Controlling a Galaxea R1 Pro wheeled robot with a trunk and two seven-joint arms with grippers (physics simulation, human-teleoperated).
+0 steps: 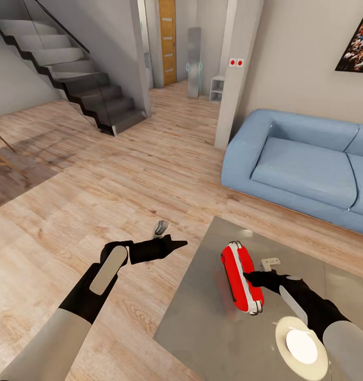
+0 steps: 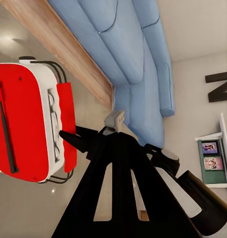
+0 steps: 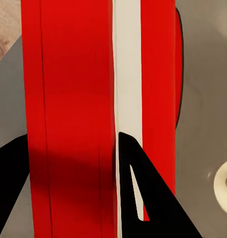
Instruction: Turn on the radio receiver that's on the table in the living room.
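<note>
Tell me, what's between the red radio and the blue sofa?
In the head view, between the radio and the sofa lie bare glossy tabletop and then a strip of wood floor.

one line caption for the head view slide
Right claw touching red-and-white radio on glossy grey table, blue sofa behind.

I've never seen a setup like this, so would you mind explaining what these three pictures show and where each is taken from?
It is a simulated two-armed robot in a living room. The large picture comes from its head, looking down over both arms; the other two come from cameras near each wrist. On the low table lie a red and white radio and a round white plate. The right gripper is at the radio, its open jaws reaching around the body without clamping it. The left gripper hovers over the floor, holding nothing. A blue sofa stands behind.
</note>
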